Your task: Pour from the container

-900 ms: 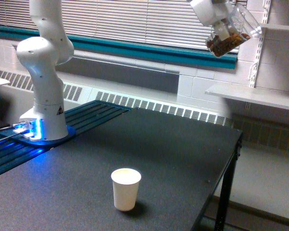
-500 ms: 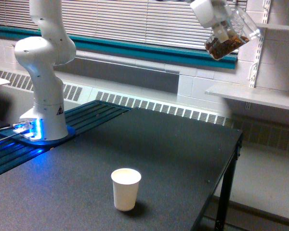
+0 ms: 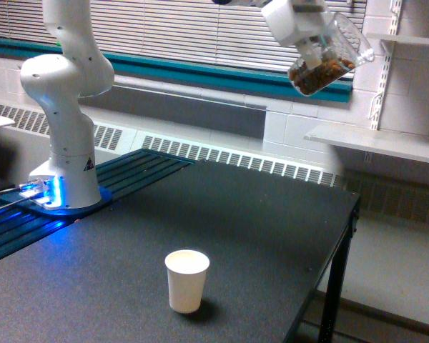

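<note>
While your gripper point(image 3: 316, 51) clamps the tilted jar point(image 3: 327, 57) of brown nuts high up, the paper cup point(image 3: 186, 280) stands on the table point(image 3: 272, 229) well below.

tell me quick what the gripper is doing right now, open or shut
Gripper: shut on the clear jar of brown pieces, held tilted, high above the table.

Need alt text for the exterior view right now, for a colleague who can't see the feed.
The gripper holds a tilted clear container of brown pieces high above the far side of a black table. A white paper cup stands upright near the front, well toward the view's left of the container.
</note>
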You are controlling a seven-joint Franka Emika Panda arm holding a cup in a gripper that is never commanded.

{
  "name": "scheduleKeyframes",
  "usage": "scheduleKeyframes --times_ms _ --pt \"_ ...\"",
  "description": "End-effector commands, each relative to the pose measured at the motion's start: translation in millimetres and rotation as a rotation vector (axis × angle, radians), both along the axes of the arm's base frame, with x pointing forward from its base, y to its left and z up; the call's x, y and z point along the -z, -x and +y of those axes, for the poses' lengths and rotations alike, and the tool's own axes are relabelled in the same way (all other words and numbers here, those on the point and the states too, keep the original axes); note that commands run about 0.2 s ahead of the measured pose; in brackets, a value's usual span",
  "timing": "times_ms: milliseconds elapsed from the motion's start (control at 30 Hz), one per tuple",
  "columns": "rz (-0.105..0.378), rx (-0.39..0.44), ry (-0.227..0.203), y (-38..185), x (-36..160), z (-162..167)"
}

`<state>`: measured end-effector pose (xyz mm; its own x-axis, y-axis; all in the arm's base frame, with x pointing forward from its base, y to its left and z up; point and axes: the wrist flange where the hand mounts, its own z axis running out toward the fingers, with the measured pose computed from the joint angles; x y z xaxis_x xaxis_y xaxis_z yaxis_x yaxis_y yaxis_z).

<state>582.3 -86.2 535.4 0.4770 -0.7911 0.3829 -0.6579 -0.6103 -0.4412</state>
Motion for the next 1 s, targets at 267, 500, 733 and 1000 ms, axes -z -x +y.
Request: scheduleKeyframes --times_ms 267,500,733,1000 --pt "0.005 0.076 0.018 37 15.3 -18" --pt "0.026 0.12 0.026 64 33.2 -27" --pt "0.048 0.172 0.021 92 53.0 -38" --pt "0.093 0.216 0.009 123 80.4 -49"
